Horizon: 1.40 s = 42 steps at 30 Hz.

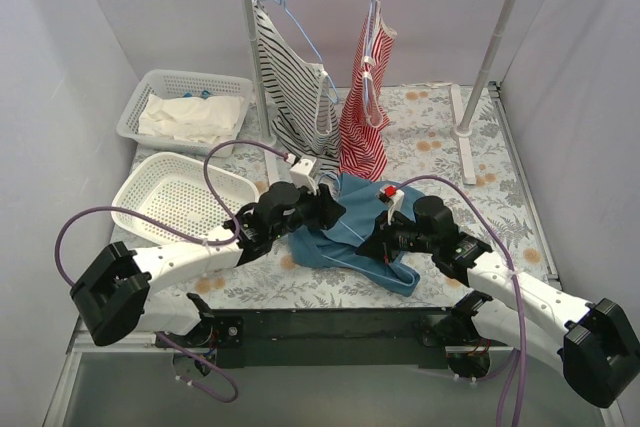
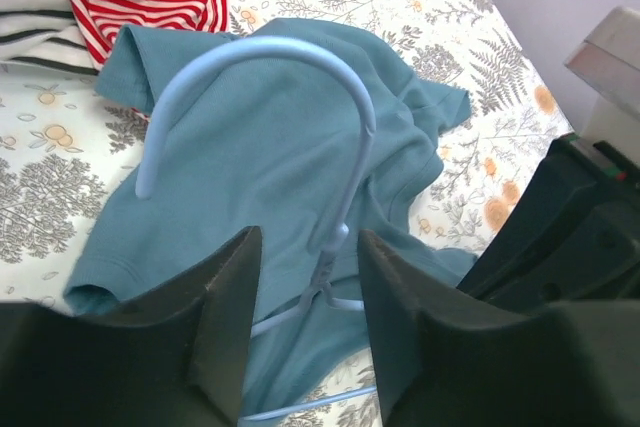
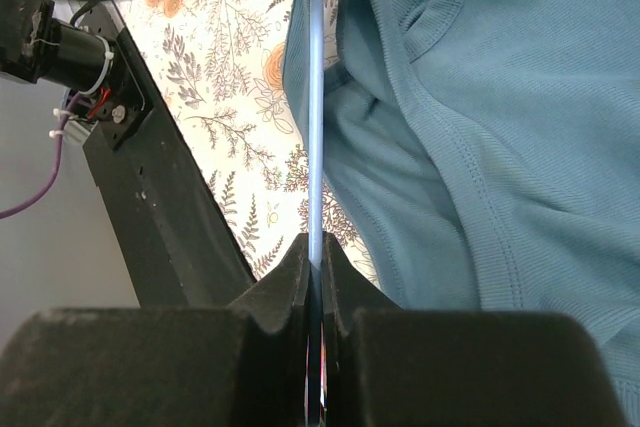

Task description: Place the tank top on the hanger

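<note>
The teal tank top [image 1: 340, 232] lies crumpled on the floral table between my two grippers; it also shows in the left wrist view [image 2: 260, 157] and the right wrist view [image 3: 500, 127]. The light-blue wire hanger [image 2: 300, 52] is held up over the top, its hook in the air above the fabric. My left gripper [image 2: 305, 247] is open, with its fingers on either side of the hanger's neck and not touching it. My right gripper [image 3: 315, 252] is shut on a straight bar of the hanger [image 3: 315, 97] beside the top's hem. In the top view the left gripper [image 1: 325, 209] and right gripper [image 1: 385, 237] sit over the top.
A clothes rail at the back holds a black-and-white striped top [image 1: 290, 87] and a red-and-white striped top [image 1: 365, 122] on hangers. Two white baskets stand at the left, the near one [image 1: 150, 209] empty and the far one [image 1: 150, 87] holding white cloth. The rail's right post [image 1: 490, 67] stands at the back right.
</note>
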Motion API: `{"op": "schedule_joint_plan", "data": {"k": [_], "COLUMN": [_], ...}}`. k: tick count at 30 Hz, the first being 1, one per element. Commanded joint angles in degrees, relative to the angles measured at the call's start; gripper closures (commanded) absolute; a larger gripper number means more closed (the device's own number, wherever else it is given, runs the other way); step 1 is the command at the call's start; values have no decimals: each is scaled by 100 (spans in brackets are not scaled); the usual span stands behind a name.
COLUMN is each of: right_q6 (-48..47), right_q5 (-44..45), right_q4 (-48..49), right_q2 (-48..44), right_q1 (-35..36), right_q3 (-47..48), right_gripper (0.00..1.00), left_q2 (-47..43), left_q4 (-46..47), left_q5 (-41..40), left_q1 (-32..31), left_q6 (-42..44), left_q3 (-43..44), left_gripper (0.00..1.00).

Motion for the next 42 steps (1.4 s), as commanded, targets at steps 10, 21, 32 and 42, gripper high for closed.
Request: {"op": "schedule_joint_plan", "data": {"k": [10,21,32,42], "right_q6": [42,1183,1774,1440], "right_q5": [1215,4766,2804,1323], "right_q4": [-1205,-4017,-3715,-2097], "right_q2": [-363,-1243,-1832,-1693], "right_q1": [44,9,-79,-79], "right_q3": [841,2002,475,-511], "right_gripper": [70,37,44,52], "left_q2": [-269,-911,-1298,-1465], "left_q4": [-226,-534,-227,2], "left_q5": [-413,-826,-879,-791], "left_q1": [-13,-30,-39,-39], "left_q6": [469,583,451,416], "left_q3": [147,-143,-521,-662], "left_gripper": [100,100,100,100]}}
